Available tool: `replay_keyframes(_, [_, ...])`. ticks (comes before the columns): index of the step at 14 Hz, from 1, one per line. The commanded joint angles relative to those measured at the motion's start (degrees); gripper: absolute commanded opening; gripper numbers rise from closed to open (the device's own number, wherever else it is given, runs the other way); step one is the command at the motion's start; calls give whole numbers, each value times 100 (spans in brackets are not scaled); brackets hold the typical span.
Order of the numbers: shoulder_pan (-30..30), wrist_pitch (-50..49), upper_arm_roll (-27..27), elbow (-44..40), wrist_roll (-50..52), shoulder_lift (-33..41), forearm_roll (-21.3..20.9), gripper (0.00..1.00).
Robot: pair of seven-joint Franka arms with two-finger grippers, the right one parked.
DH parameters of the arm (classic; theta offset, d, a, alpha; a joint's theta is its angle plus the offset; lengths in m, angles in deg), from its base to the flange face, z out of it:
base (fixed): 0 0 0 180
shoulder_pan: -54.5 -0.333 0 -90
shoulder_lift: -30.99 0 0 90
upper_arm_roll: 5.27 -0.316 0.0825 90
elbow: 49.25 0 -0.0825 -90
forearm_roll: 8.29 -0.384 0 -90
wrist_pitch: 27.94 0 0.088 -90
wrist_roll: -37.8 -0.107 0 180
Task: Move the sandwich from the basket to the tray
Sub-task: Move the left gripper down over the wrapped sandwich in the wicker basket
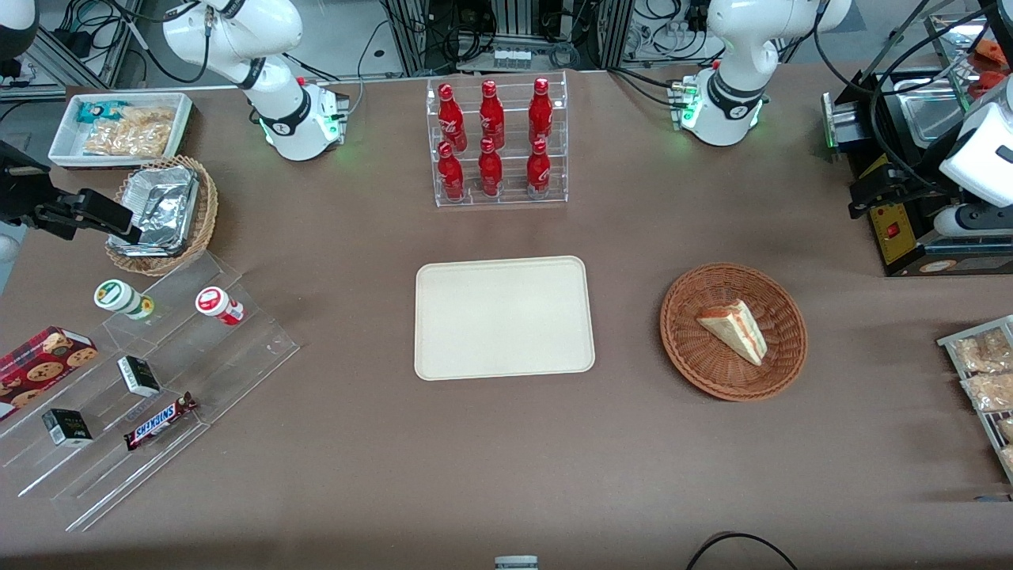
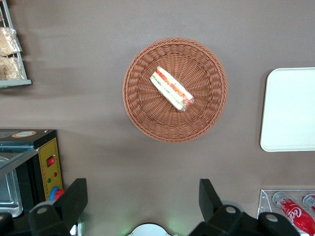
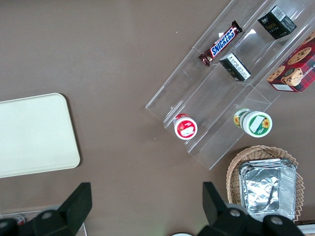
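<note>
A: What does the sandwich (image 2: 171, 89) look like?

B: A pale triangular wedge of white bread, red-orange and green layers showing along its cut edge. It lies on its side, roughly in the middle of the round reddish-brown wicker basket (image 2: 142, 108).

A: And the gripper (image 2: 142, 201)?

B: In the wrist view its two dark fingers (image 2: 74, 199) stand wide apart with nothing between them. It hangs high over bare table, apart from the basket, the sandwich untouched. In the front view the working arm's hand sits up by the black machine (image 1: 910, 206) at the working arm's end of the table, farther from the front camera than the basket.

A: The tray (image 1: 504, 317)?

B: Cream-beige, flat, rounded corners, nothing on it. It lies mid-table, well apart from the basket, toward the parked arm's end.

A: Any writing?

B: A Snickers bar (image 1: 161, 420) rests on the clear stepped display (image 1: 158, 396) toward the parked arm's end. Six red bottles (image 1: 491, 138) with white script stand in a clear rack, farther from the front camera than the tray; one shows "Coca" in the wrist view.
</note>
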Motion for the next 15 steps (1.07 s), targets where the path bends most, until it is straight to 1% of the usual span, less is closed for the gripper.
replay_keyframes(1, [-81,79,45,-77,-78,-82,91,100])
replay_keyframes(6, [-45,712,53,37,-17,-907,56,100])
replay_keyframes(7, [-28,974,53,238,79,-987,56,100])
replay_keyframes(9, [94,1860,53,922,508,-935,47,100])
replay_keyframes(10, [174,2299,53,1273,789,-900,39,100])
replay_keyframes(12, [236,2855,62,1758,1482,-821,39,100])
replay_keyframes(14, [411,3399,62,2163,2552,-759,39,100])
replay_keyframes(15, [429,3620,71,2295,3315,-768,47,100])
